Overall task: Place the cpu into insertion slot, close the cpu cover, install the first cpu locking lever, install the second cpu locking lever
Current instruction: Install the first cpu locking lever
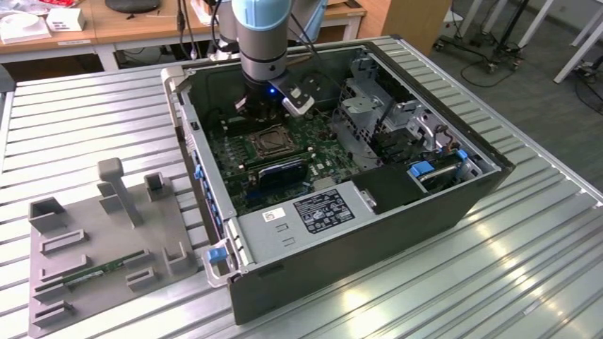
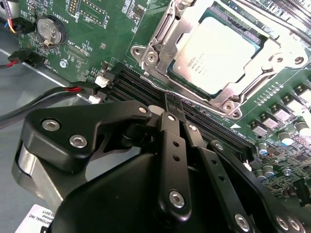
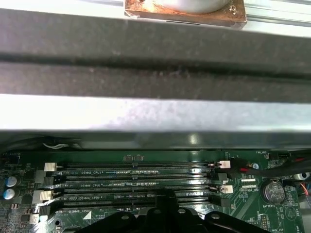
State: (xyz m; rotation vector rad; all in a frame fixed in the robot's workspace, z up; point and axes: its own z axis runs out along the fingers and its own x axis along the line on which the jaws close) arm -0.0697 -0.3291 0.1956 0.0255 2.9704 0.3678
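The cpu [image 2: 218, 48], a square chip with a silvery top, lies flat in the socket on the green motherboard [image 2: 102, 34]. The cpu cover [image 2: 160, 46], a silvery frame, is folded down around it, so the insertion slot is hidden beneath both. In the exterior view the covered socket [image 1: 268, 141] sits in the middle of the open case. My gripper [image 2: 171, 99] is shut, its black fingers pressed together. The tips are at the socket's edge beside the memory slots, on or just over a thin metal locking lever [image 2: 204, 103]. The gripper [image 3: 165, 194] also hangs over the memory slots.
Long black memory slots [image 3: 136, 172] run next to the socket. A coin battery [image 2: 51, 29] and red-and-black cables [image 2: 73, 90] lie nearby. The case wall [image 3: 155, 58] rises close behind. A drive cage [image 1: 377, 113] stands at the exterior view's right, a grey fixture plate [image 1: 104, 240] on its left.
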